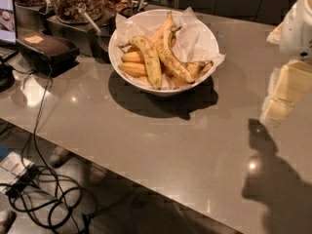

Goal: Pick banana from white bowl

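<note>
The white bowl (195,84), lined with crumpled white paper, stands at the back middle of the grey counter. Several bananas lie in it. The curved yellow banana (148,60), densely brown-speckled with a dark stem, lies on top at the bowl's left-centre. A longer speckled banana (173,60) lies beside it on the right, and smooth orange-yellow bananas (131,69) lie underneath. My gripper (280,101), white and cream, hangs above the counter at the right edge. It is well to the right of the bowl and apart from it, holding nothing that I can see.
Glass jars of nuts (75,1) stand at the back left on dark stands. A black box (46,50) with a cable sits left of the bowl. A screen (6,16) is at the far left. Cables (44,194) trail on the floor below the counter's front edge (146,186).
</note>
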Robot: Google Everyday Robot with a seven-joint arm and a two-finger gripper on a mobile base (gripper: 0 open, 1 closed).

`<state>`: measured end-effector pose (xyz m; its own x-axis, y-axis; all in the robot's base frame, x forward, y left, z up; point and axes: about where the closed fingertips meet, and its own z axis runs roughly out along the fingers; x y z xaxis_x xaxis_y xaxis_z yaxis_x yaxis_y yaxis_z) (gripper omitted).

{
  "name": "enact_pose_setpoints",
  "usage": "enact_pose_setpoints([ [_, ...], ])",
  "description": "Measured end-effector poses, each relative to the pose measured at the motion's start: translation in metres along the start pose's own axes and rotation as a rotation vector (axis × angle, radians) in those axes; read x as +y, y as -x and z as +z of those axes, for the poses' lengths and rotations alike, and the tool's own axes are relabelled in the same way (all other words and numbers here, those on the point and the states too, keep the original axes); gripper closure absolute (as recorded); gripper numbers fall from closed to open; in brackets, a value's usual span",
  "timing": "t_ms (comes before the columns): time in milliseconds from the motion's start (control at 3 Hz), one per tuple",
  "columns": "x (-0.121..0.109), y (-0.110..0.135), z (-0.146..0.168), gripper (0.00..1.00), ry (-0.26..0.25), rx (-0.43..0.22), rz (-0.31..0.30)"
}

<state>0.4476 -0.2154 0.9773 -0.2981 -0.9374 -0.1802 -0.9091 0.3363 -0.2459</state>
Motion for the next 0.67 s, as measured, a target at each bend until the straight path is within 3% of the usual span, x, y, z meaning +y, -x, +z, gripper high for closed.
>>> enact_pose_setpoints([
  [333, -0.021, 0.007, 0.013, 0.0, 0.002, 0.086, 0.127],
  [667, -0.034, 0.017, 0.032, 0.0, 0.036, 0.126, 0.199],
])
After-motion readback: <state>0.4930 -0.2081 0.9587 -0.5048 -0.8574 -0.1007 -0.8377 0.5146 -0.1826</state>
